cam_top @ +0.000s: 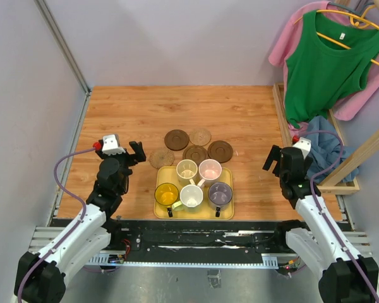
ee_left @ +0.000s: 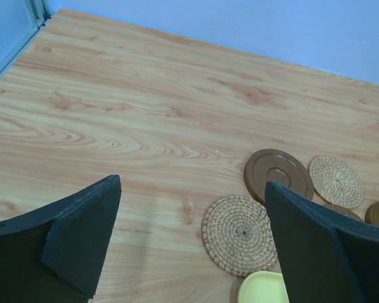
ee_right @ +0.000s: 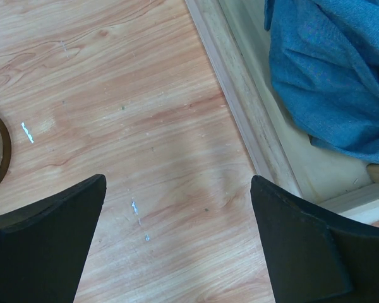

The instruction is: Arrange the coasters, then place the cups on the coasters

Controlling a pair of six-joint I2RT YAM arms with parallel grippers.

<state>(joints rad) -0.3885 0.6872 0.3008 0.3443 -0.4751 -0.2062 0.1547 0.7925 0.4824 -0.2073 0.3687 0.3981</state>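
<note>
Both tools are seen with jaws spread wide and nothing held: the left gripper (cam_top: 138, 153) is poised over the table (cam_top: 114, 107) just left of the coasters (cam_top: 194, 153), the right gripper (cam_top: 271, 159) near the table's right edge, well apart from them. Five coasters are counted from above, three dark brown and two woven tan, laid flat in a loose cluster just beyond a yellow tray (cam_top: 164, 175). Five cups (cam_top: 191, 196) are counted too, all upright on the tray: cream-green and pink behind, see-through yellow, cream-white and grey-purple in front. No cup is set on a coaster. The middle brown coaster's near rim is met by the cream-green cup in that view; whether tray and coaster touch cannot be told. From the left wrist only two woven discs and one brown one are shown whole; two more brown ones are cut off by a finger (ee_left: 316, 246) and the frame edge. From the right wrist a sliver of one brown coaster is seen at the left edge, and a blue cloth (ee_right: 328, 76) beyond a wooden rail (ee_right: 240, 113).
</note>
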